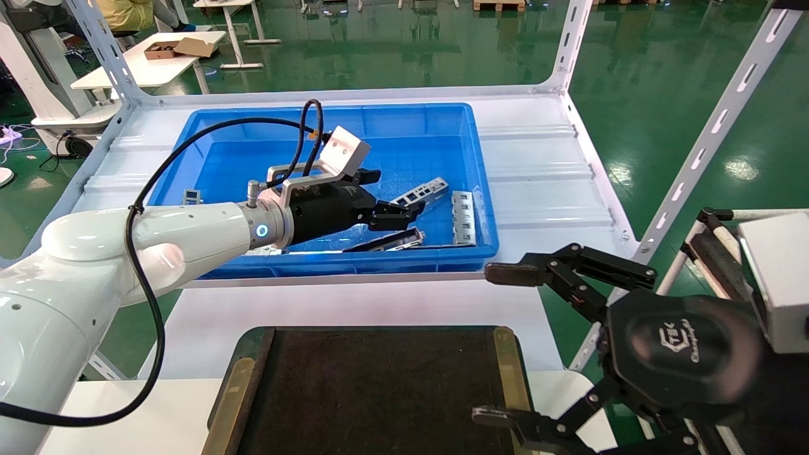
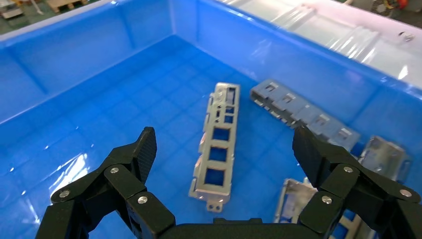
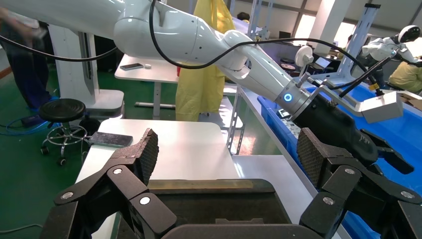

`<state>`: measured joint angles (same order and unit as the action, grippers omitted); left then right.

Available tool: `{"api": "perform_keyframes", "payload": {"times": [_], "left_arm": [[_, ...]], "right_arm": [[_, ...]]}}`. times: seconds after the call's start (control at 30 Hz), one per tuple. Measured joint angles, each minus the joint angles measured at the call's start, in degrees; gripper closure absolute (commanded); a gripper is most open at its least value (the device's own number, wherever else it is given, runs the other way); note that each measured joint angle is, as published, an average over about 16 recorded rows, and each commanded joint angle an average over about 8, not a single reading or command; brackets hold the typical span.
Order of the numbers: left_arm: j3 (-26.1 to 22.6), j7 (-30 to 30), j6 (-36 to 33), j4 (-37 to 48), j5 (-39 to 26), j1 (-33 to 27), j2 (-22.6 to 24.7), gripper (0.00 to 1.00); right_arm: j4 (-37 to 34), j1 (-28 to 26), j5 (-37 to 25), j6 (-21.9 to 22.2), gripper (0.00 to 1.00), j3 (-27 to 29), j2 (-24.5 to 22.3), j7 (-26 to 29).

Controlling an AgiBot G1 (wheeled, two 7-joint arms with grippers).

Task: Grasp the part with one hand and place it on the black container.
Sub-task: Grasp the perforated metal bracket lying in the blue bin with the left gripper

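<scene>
While the black container (image 1: 379, 392) lies bare, the blue bin (image 1: 328, 126) holds the part (image 2: 216, 149) under the left gripper's (image 2: 224, 149) spread fingers; right gripper (image 1: 505, 344) parked, fingers apart.

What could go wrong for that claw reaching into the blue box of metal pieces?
The left claw hangs open over the part, which lies flat on the floor of the blue bin, so the fingertips may slip off its thin edges. Other metal pieces lie close by and could get bumped or caught. The black container is still empty.
</scene>
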<state>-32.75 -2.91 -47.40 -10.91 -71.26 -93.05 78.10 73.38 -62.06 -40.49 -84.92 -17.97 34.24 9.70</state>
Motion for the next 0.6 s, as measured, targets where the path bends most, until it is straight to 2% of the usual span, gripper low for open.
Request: {"api": "perform_keyframes", "payload": {"times": [0.03, 0.07, 0.1, 0.13, 0.6], "left_arm": [[-0.3, 0.2, 0.3, -0.1, 0.1, 0.1, 0.0, 0.78], [-0.6, 0.5, 0.7, -0.2, 0.3, 0.2, 0.0, 0.89], [-0.9, 0.8, 1.0, -0.3, 0.4, 0.3, 0.1, 0.97], [-1.3, 1.0, 1.3, -0.4, 0.6, 0.4, 0.1, 1.00], [-6.1, 5.7, 5.1, -2.2, 3.5, 1.8, 0.1, 1.00]], "right_arm": [[0.0, 0.0, 0.0, 0.0, 0.97, 0.0, 0.0, 0.0], [0.0, 0.0, 0.0, 0.0, 1.00, 0.0, 0.0, 0.0], [0.0, 0.0, 0.0, 0.0, 1.00, 0.0, 0.0, 0.0], [0.0, 0.0, 0.0, 0.0, 1.00, 0.0, 0.0, 0.0], [0.0, 0.0, 0.0, 0.0, 1.00, 0.0, 0.0, 0.0]]}}
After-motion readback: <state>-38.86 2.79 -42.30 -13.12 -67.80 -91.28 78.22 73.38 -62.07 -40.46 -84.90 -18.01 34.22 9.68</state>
